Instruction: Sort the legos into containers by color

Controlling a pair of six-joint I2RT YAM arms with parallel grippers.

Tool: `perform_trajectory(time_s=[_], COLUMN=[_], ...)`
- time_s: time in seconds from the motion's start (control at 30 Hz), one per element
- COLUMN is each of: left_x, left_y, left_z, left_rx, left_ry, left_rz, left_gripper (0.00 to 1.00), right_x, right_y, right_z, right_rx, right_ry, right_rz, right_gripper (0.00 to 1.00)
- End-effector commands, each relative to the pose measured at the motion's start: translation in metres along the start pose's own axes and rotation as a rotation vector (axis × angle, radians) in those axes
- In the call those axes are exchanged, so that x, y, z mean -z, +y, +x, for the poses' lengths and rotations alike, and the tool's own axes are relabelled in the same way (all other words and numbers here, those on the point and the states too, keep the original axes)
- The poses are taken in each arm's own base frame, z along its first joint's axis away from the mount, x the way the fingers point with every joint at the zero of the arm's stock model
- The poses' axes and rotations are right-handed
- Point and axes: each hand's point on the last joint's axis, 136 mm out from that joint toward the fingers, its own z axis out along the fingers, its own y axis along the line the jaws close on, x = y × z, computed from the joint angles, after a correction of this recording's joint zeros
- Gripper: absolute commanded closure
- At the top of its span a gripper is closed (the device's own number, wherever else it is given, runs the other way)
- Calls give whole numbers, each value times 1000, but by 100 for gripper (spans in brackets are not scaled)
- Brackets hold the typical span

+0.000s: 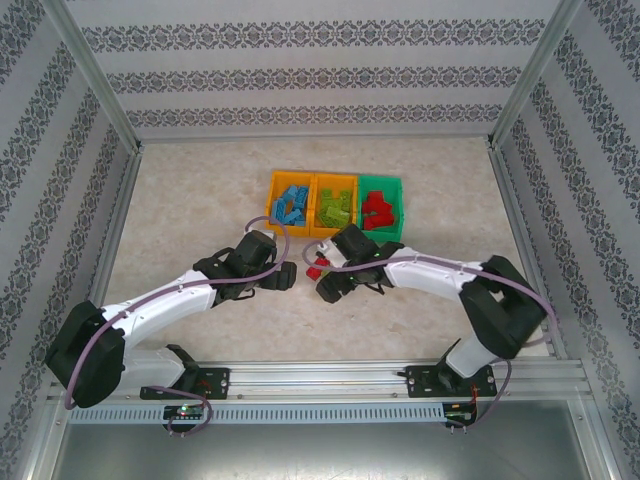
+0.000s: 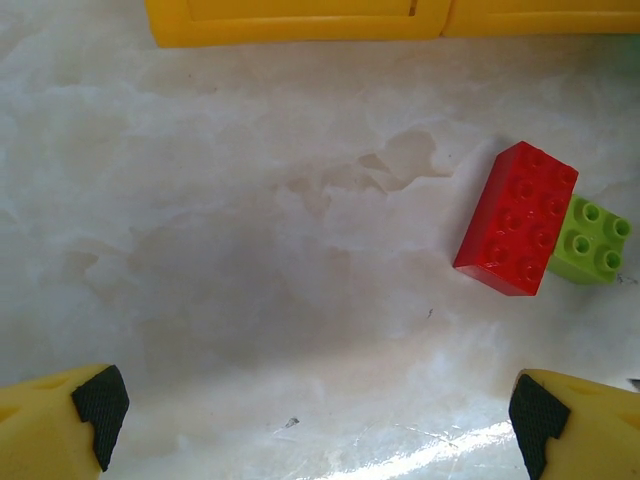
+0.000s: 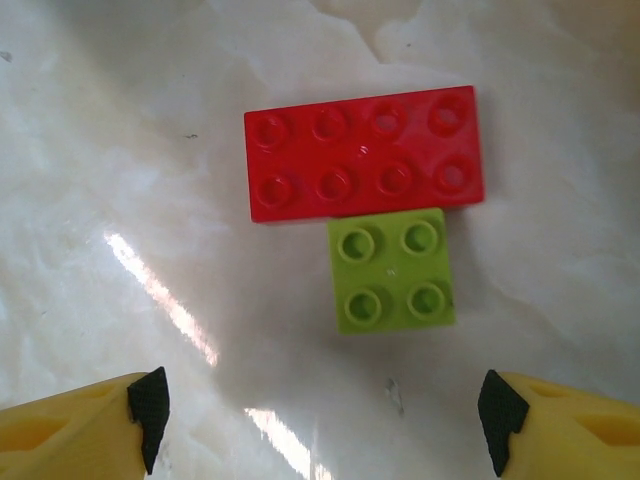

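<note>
Pretty much at the finish line here, I'd say. The three small open-topped plastic bins sit in a row at the far middle of the pale marble-look tabletop [image 1: 200, 200]. The left orange bin [image 1: 272, 195] has the sky blue studded bricks [image 1: 291, 203], the middle orange bin [image 1: 335, 177] has the lime green bricks [image 1: 337, 204], and the green bin [image 1: 402, 205] on the right has the red bricks [image 1: 377, 210]. From above, each pile looks like one colour, though the bricks are too small to count.

As far as I can see, two pieces are left out on the table, just near of the bins and between the two wrists. One is a red eight-stud rectangular plastic brick [image 3: 365, 152], the other a lime green four-stud square plastic brick [image 3: 393, 270]. They lie flat, studs up, with the green one tucked against the red one's long side, touching or as good as.

The right gripper [image 3: 325, 418] hangs directly over that pair with its fingers spread wide and nothing between them. The left gripper [image 2: 318, 410] is also fully spread and empty, over bare table with the two bricks off to its right.

So my guess is two more pick-and-drops: red to the green bin, lime to the middle orange one. They're so snug that grabbing one may nudge the other.
</note>
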Motion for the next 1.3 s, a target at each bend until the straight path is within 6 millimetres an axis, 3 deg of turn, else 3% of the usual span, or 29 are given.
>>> perform_trajectory(time_s=[0.0,0.37,0.5,0.7,0.77,1.03,1.27], left_x=[6,6,4,3,2,-1,-8], left_y=[-2,3,2,5,5,3,-10], left_z=[-8,-5,-5,-4,-3,-4,-8], left_rx=[11,22,19,15,14,7,11], left_ry=[-33,-40,-32,-28,-26,-13,6], left_rz=[0,-17,-21,-37,-40,-37,7], left_gripper=[0,0,0,0,0,0,0], right_x=[-10,-27,-27,-10,0,52,70], right_y=[-8,-18,-18,-17,-18,-32,-74], right_z=[-9,-9,-7,-11,-17,-63,-116], right_rx=[19,45,50,50,36,-92,-262], right_ry=[21,92,104,60,27,-192,-273], right_rz=[49,94,92,99,90,-26,-8], right_gripper=[20,35,48,70,72,73,75])
